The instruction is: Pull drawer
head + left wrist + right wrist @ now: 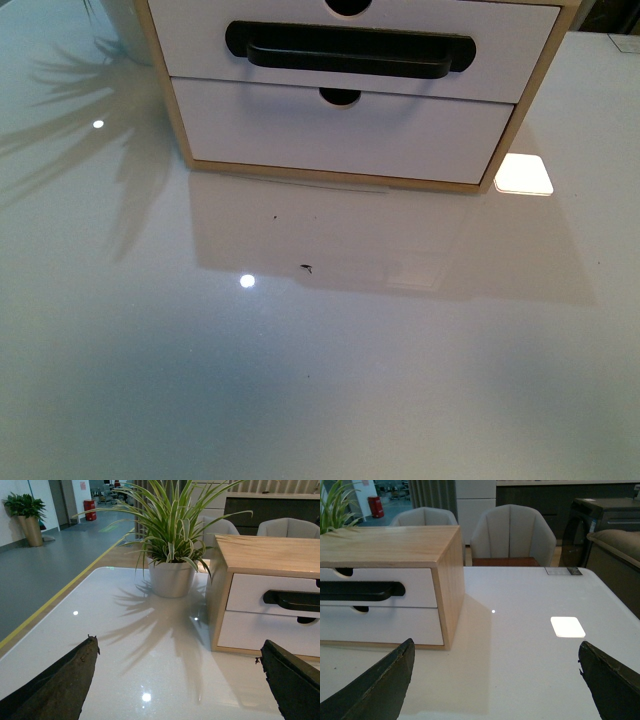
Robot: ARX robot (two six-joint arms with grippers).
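The white table (320, 380) carries a wooden cabinet (390, 545). The drawer (500, 60) fills the cabinet's upper slot, its front flush with the frame, above a plain white front (400, 140). Its black bar handle (350, 52) spans the middle. The left hand (177, 647) and right hand (496, 645) hover before the cabinet, fingers wide apart, holding nothing.

drawer (400, 40) | white front, black bar handle | shut, upper slot

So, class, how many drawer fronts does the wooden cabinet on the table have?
2. The drawer with the black bar handle is on top; the plain drawer front sits directly below it. The cabinet's wooden top lies just above, so none seems hidden.
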